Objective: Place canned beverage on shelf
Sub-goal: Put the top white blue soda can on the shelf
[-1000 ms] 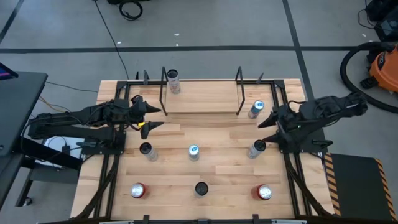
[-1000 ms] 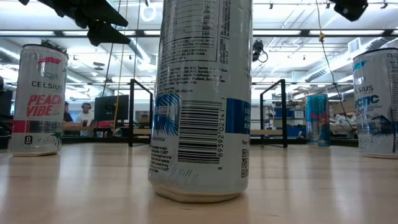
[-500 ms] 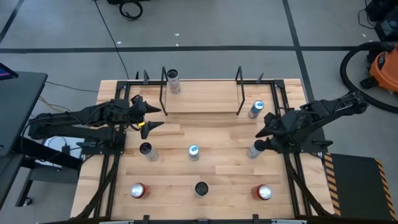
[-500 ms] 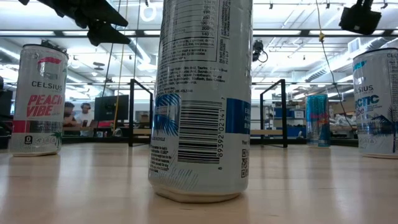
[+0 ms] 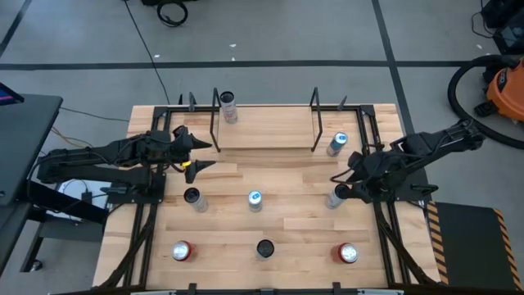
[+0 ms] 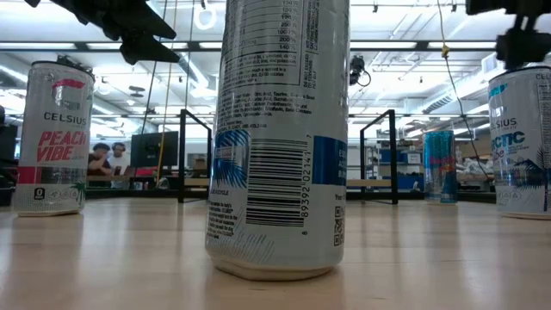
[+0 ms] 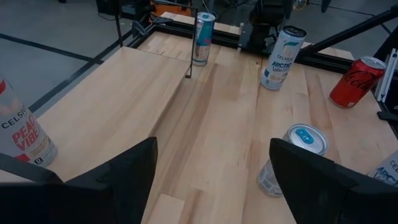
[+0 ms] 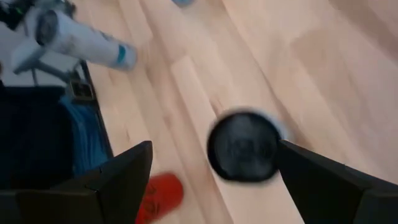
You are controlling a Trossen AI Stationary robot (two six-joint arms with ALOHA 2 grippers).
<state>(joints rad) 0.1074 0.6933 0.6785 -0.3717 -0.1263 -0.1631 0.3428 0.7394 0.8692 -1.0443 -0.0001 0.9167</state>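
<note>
The shelf (image 5: 264, 131), a light-wood board in a black rod frame, stands at the table's far middle with one can (image 5: 228, 106) on its left end. Several more cans stand on the table. My right gripper (image 5: 342, 170) hovers open and tipped down over the white-and-blue can (image 5: 339, 195) at the right of the middle row. That can's dark top (image 8: 242, 146) shows between the fingers, apart from them. In the low view this gripper (image 6: 518, 30) hangs just above the can (image 6: 521, 142). My left gripper (image 5: 196, 152) waits open in the air off the shelf's left end.
A blue can (image 5: 336, 144) stands beside the shelf's right post. The middle row holds two more cans (image 5: 255, 199) (image 5: 193, 197). Near the front edge stand a red can (image 5: 182, 250), a dark-topped can (image 5: 264, 247) and another red can (image 5: 347, 253). People sit in the room behind (image 6: 108, 164).
My right gripper has sunk and shifted toward the table's near edge, rolling and tipping its fingers downward until it hangs over the right-hand can of the middle row. Its fingers have stayed apart. No can has moved.
</note>
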